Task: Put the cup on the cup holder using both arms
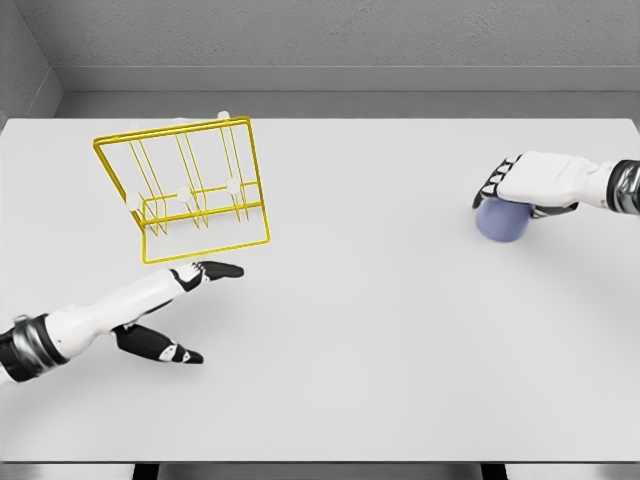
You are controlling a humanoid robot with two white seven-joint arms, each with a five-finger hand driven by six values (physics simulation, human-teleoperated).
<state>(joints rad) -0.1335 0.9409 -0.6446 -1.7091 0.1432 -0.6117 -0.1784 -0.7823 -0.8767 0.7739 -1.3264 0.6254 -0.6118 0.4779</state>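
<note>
A: Right hand [520,185]?
B: Far right of the table [400,330], lying over a blue cup [501,222]. Fingers curled down across the cup's top and left side. Wrapped around it, as far as can be seen; palm on top.

A: Cup itself?
B: Resting on the table under that hand, on its side or tilted, hard to tell which. Well apart from the holder.

A: Holder [190,190]?
B: Yellow wire rack, back left of the table. Flat rectangular base frame on the surface, a second frame leaning up and back from it. White-tipped pegs standing along the middle. Nothing hung on them.

A: Left hand [170,310]?
B: Near the front left, just in front of the holder's base, not touching it. Fingers spread and stretched out, one dark fingertip pointing right, thumb splayed toward the front edge. Holding nothing.

A: Anything between the two hands?
B: Only bare white tabletop.
</note>
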